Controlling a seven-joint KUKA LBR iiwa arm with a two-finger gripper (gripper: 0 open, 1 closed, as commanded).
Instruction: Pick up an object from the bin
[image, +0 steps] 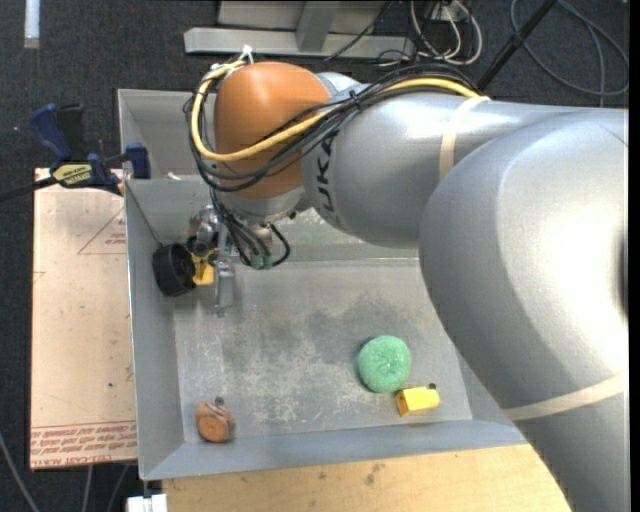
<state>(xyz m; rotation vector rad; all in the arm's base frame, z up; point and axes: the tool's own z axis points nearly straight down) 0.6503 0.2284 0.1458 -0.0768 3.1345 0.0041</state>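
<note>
At the front lie an orange-brown lump (215, 422), a yellow block (417, 400) and a green ball (384, 363). Farther back, by the bin's left wall (152, 345), the gripper (223, 288) hangs just beside a black round thing (175, 268) with a yellow part. It looks light and stiff, so I would grip across its body. Whether the jaws are open I cannot tell.

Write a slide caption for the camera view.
Gripper beside a black round object by the left wall of the grey metal bin; green ball and yellow block at front right.
</note>
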